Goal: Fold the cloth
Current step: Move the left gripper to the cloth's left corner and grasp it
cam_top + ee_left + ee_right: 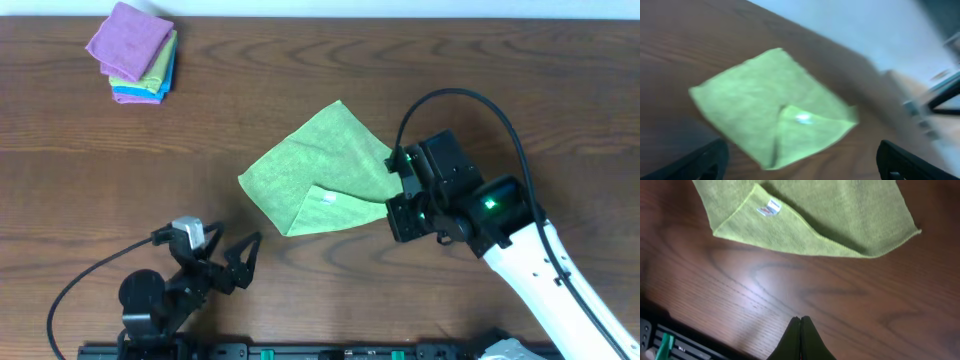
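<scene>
One fuzzy green cloth [320, 170], corner folded | left fingers [705, 162] apart | right fingers [809, 342] together, empty

wood table [80, 180] | green cloth [320, 170] (partly folded) | cloth stack [135, 65]

The view is smeared with blur. The left gripper [800, 160] hangs with its two dark fingers [705, 162] spread wide, one at each lower corner. Just ahead of them and between them, the green cloth [765, 105] lies flat on the brown wooden table [680, 40], its near corner turned over to show a white label [802, 118]
</scene>
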